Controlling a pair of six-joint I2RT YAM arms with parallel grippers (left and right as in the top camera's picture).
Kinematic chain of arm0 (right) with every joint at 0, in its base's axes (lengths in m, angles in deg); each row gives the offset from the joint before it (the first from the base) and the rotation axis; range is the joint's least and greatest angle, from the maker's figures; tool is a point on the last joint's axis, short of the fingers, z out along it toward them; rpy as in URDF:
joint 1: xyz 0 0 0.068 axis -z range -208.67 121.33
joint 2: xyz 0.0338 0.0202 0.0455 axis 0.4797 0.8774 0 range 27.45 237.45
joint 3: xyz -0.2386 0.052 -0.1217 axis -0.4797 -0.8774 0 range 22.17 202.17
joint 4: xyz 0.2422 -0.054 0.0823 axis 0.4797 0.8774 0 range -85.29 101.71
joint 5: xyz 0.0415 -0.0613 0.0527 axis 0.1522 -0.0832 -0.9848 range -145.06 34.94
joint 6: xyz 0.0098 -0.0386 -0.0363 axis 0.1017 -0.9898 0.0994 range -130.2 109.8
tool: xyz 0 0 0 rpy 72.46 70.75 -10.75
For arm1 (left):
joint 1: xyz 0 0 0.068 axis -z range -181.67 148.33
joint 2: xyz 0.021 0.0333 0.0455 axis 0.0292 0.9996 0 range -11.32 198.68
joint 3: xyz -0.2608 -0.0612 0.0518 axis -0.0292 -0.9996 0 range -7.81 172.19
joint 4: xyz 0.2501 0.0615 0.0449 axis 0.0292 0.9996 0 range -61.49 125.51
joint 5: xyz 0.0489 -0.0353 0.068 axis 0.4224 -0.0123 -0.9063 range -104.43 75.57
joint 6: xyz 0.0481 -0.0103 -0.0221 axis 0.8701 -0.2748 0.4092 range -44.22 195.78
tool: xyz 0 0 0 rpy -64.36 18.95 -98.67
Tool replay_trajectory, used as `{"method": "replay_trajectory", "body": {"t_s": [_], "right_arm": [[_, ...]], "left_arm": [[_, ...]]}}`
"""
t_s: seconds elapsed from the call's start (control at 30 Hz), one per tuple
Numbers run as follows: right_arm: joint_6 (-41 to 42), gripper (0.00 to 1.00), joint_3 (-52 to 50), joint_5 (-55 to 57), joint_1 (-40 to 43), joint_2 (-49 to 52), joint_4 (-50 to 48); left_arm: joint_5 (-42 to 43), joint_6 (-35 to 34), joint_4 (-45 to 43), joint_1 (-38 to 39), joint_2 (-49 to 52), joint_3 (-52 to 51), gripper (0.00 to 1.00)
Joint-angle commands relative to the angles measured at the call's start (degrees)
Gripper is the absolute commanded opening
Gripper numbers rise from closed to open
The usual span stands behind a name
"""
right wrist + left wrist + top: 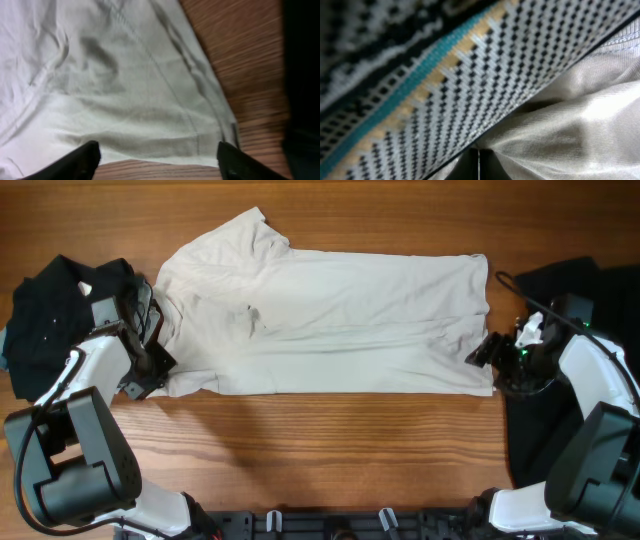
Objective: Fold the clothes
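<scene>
Wooden table [330, 450], cream T-shirt [340, 310], black garments [50, 310]

We see white shells over black joints on our left arm [88, 375] and right arm [598, 375], plus matte black fingers [80, 161].

A blurred black-and-white woven surface [445, 75] with a teal stripe is covering the upper left of the left wrist view; nothing is revealing what it is. The right wrist view's bottom edge is cutting off the right end effector [156, 157]. The right arm [600, 380] is covering part of the black garment [525, 430].
</scene>
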Motion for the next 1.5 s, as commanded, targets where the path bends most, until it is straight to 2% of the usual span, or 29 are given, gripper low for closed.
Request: {"method": "replay_trajectory", "body": {"t_s": [0.0,0.1,0.13,0.2,0.23,0.27,0.4,0.6,0.63,0.67,0.7,0.77,0.97,1.0,1.1,1.13,1.27,1.43,1.47], "right_arm": [[-0.4,0.73,-3.0,-0.2,0.0,0.0,0.1],[2.2,0.58,-5.3,3.3,0.0,0.0,-1.5],[2.3,0.46,-5.3,2.9,0.0,0.0,-1.7],[2.2,0.32,-5.3,2.3,0.0,0.0,-1.9],[2.2,0.14,-5.3,3.7,0.0,0.0,-2.4],[4.0,0.04,-4.9,5.8,0.2,0.0,-1.7],[9.1,0.04,-1.7,15.1,0.9,-0.1,3.5],[9.2,0.06,-1.0,15.1,0.9,-0.5,5.4],[8.5,0.45,-1.0,12.9,0.8,-0.5,5.2],[6.6,0.65,-1.1,10.1,0.8,-0.5,5.0],[3.6,0.68,-1.3,6.4,0.8,-0.5,4.2],[3.1,0.68,-3.0,4.0,0.5,-0.5,1.5],[3.3,0.59,-9.9,-0.3,-1.4,-0.5,-7.9],[3.2,0.51,-9.9,-0.9,-1.4,-0.5,-8.4],[2.2,0.07,-9.9,-3.7,-1.4,-0.5,-9.4],[2.2,0.04,-9.4,-2.1,-1.3,-0.5,-8.8],[6.7,0.04,-3.6,10.0,-0.6,-0.5,-1.1],[9.5,0.04,-0.6,17.4,-0.5,-0.5,4.2],[9.5,0.13,-0.6,17.3,-0.5,-0.5,4.6]], "left_arm": [[-4.2,-1.4,-0.4,-1.1,0.9,-1.4,0.04],[-4.2,-1.3,-0.4,-1.1,0.9,-1.4,0.04],[-4.2,-1.4,-0.4,-1.1,0.9,-1.4,0.04],[-4.2,-1.3,-0.4,-1.1,0.9,-1.4,0.04],[-4.2,-1.2,-0.4,-1.1,0.9,-1.4,0.04],[-4.3,-1.1,-0.4,-1.1,0.9,-1.4,0.04],[-4.6,-1.1,-0.3,-1.8,0.8,-1.3,0.04],[-4.6,-1.1,1.0,-4.1,0.8,-0.7,0.04],[-4.6,-1.1,1.4,-4.2,0.8,-0.3,0.04],[-4.6,-1.0,1.6,-4.2,0.8,0.0,0.04],[-4.6,-0.3,1.6,-4.2,0.8,0.3,0.04],[-4.6,-0.3,1.5,-4.2,0.8,0.4,0.04],[-4.6,-0.3,1.6,-4.2,0.8,0.4,0.04],[-4.6,-0.3,1.6,-4.2,0.8,0.4,0.04],[-4.6,-0.3,1.6,-4.2,0.8,0.4,0.04],[-4.6,-0.2,1.6,-4.2,0.8,0.4,0.04],[-5.0,1.9,1.8,-4.3,0.8,0.5,0.04],[-5.1,1.9,1.9,-4.3,0.8,0.8,0.04],[-5.0,1.9,2.1,-4.3,0.8,1.0,0.04]]}}
